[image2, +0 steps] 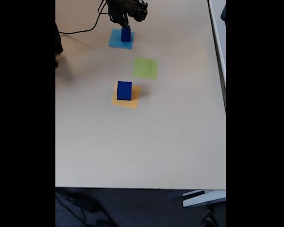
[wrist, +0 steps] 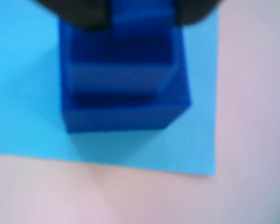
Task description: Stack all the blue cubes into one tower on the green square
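Blue cubes stand in two places on the pale worktop (image2: 180,142). In the fixed view one dark-blue cube (image2: 124,91) sits alone on the orange-yellow square (image2: 126,101) near the middle, while a narrow blue stack (image2: 126,34) rises from the light-blue square (image2: 119,41) at the far end, right under the dark tool (image2: 125,21). The blurred wrist view shows that stack as stepped blocks: a large cube (wrist: 126,112) on the light-blue paper (wrist: 28,93), a medium cube (wrist: 116,70) on top of it, and a smaller block (wrist: 140,21) above, flanked by the tool's dark fingers (wrist: 79,14). The fingers clamp that top block. The green square (image2: 145,68) lies bare between the two other squares, apart from both.
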